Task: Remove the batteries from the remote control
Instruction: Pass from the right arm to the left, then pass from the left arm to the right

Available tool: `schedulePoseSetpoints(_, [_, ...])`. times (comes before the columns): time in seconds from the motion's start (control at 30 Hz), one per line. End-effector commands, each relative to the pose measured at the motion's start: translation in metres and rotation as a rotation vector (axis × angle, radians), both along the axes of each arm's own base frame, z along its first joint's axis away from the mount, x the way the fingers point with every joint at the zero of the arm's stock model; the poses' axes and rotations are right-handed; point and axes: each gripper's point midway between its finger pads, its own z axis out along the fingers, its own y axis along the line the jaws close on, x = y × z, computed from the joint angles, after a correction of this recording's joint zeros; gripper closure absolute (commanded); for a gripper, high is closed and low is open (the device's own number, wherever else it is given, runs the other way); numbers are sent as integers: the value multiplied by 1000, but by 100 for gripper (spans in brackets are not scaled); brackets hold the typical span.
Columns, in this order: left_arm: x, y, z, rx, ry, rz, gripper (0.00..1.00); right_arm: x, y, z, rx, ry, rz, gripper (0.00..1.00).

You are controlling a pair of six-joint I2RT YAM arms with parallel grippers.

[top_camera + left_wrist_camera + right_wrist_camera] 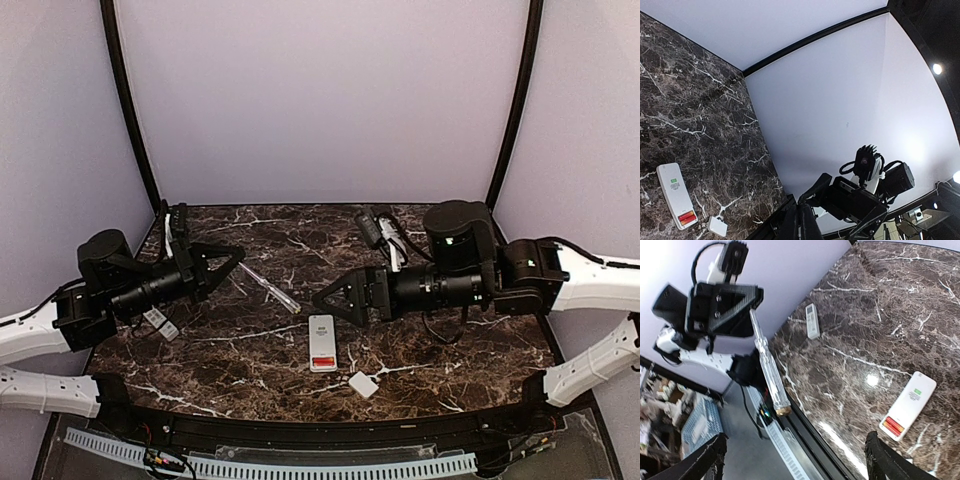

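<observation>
Step in hand: getting the cells out. The cover (363, 384) is off and lies just beside the remote (322, 343), toward the near edge. The remote lies flat near the middle of the near edge of the surface (450, 340). Its compartment is open at the near end, with the red batteries (322, 361) seated inside; none out yet.

The left hand (232, 258) clamps a clear tool (270, 288) above the left half, handle end aimed toward the remote but well apart from it. The right hand (325, 297) hovers just beyond the remote's far end, fingers spread wide, empty.

Next move probably calls for the tool passing to the right hand in the air. The right hand would grip the tool by its handle end. Risk: the remote slides.
</observation>
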Motion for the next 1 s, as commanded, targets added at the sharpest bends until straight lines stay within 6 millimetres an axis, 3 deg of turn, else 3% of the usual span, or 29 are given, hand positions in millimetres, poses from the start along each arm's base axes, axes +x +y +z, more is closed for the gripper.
schedulePoseSetpoints(0.0, [2,8,32,-108,-130,42,100,18,8,44,303,37,-121,6])
schedulePoseSetpoints(0.2, [3,6,49,-164,-190,44,100,17,22,48,389,85,-101,7])
schedulePoseSetpoints(0.5, [9,-1,52,-216,-182,41,100,15,44,52,432,101,-50,12])
schedulePoseSetpoints(0.8, [11,-4,49,-227,-184,43,100,20,53,52,448,104,-61,30])
schedulePoseSetpoints(0.97, [16,-1,48,-232,-183,72,100,23,54,62,478,92,-67,39])
